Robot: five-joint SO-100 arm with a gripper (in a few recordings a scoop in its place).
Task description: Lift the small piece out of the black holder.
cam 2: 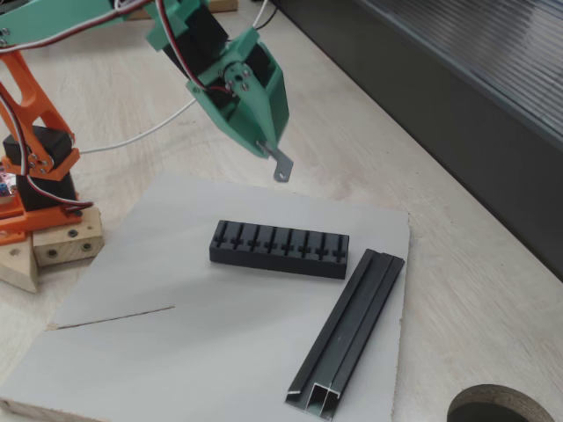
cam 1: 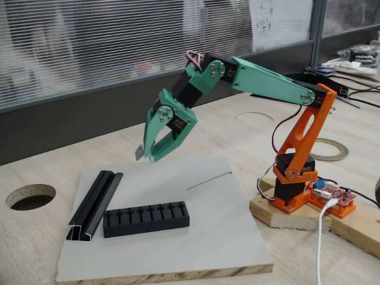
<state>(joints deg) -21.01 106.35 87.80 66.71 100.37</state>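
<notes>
I see the grey board (cam 1: 202, 237) carrying the black rail (cam 2: 347, 330) and, beside it, the black holder (cam 2: 280, 250). Above them, my gripper (cam 2: 268, 145) hangs clenched on the small piece (cam 2: 281, 163), well clear of the holder.

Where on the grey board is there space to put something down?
The grey board is bare between the black holder and the thin slit, and along its near edge. It's crowded where the holder and black rail lie close together.
</notes>
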